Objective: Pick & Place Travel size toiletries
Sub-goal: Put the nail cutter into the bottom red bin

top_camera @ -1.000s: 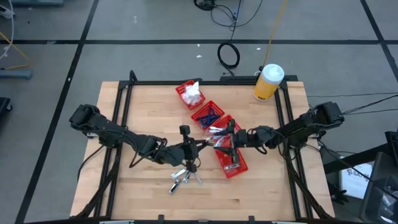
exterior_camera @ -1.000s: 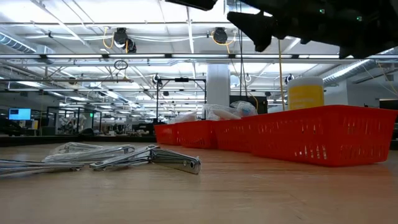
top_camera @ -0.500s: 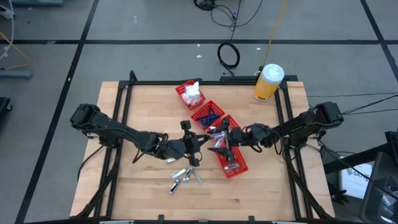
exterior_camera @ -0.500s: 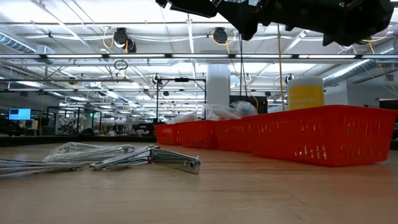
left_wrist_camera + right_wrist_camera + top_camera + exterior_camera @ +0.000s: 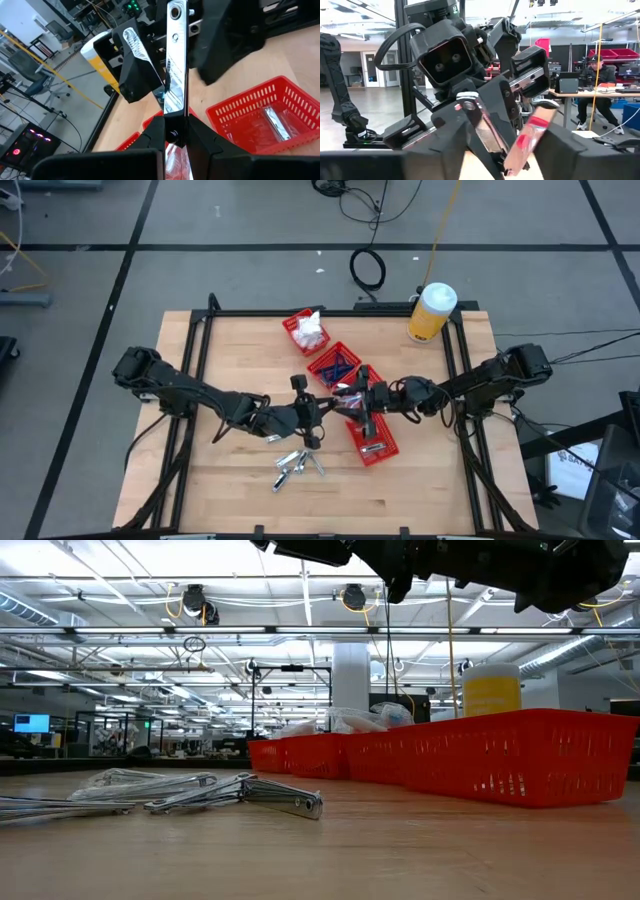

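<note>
ITEM LIST, as you see it on your table (image 5: 215, 360):

1. Left gripper (image 5: 322, 409): mid-table, just beside the red bins. Jaws clamped on a silvery piece (image 5: 175, 60), a long flat metal strip, held upright betw. the fingers in your left wrist view.
2. Right gripper (image 5: 352, 402): over the bin row, facing the left gripper. Fingers (image 5: 140, 65) apart, one on either side of the held silvery piece. You cannot tell whether either pad touches it.
3. Red bins, four in a slanted row:
   - far bin (image 5: 290, 325): white soft packets (image 5: 310, 330).
   - 2nd bin (image 5: 320, 370): dark blue pieces (image 5: 338, 364).
   - 3rd bin: mostly under the right gripper; contents not readable.
   - near bin (image 5: 387, 448): one silvery piece (image 5: 373, 447) lying flat.
4. Loose stock on the wood, near edge, apart from the bins: small silvery pieces (image 5: 295, 465). In your low view they lie flat (image 5: 262, 796), w/ clear-wrapped thin sticks (image 5: 140, 782) beside them.
5. Yellow bottle (image 5: 432, 312), white cap: upright, far right corner, well apart from the grippers.
</note>
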Robot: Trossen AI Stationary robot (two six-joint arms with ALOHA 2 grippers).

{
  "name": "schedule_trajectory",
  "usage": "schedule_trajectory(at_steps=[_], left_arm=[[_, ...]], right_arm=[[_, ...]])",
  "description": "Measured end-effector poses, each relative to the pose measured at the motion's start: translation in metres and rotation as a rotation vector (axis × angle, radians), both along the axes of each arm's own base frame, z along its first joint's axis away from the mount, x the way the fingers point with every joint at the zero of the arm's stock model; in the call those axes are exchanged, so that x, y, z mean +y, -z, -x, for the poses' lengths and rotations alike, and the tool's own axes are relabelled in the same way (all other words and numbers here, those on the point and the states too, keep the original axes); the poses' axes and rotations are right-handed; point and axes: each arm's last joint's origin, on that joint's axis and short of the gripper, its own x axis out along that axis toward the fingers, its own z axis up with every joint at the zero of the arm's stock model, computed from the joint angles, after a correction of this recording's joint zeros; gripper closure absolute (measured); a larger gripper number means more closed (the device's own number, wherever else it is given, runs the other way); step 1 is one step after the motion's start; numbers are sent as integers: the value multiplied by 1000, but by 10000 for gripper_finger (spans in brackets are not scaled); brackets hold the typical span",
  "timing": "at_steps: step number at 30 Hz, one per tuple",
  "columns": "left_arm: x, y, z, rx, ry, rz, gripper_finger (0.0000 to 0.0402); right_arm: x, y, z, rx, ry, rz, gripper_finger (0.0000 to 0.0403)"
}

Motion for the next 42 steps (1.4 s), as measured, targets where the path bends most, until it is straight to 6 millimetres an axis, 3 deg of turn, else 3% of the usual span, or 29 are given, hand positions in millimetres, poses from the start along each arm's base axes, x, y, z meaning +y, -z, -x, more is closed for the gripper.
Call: schedule_trajectory(at_steps=[7, 11, 26, 35, 42], left_arm=[[0, -1, -1, -11, 2, -1, 369], [0, -1, -1, -17, 23, 35, 369], [6, -1, -4, -90, 9, 293, 287], [-13, -2, 0, -82, 108, 332, 280], [-24, 11, 10, 66, 138, 325, 280]], right_arm=[[0, -2, 0, -18, 2, 8, 313], [0, -1, 0, -17, 3, 21, 347], [0, -1, 0, -18, -1, 20, 393], [1, -7, 4, -20, -20, 48, 397], [1, -18, 16, 70, 4, 66, 397]])
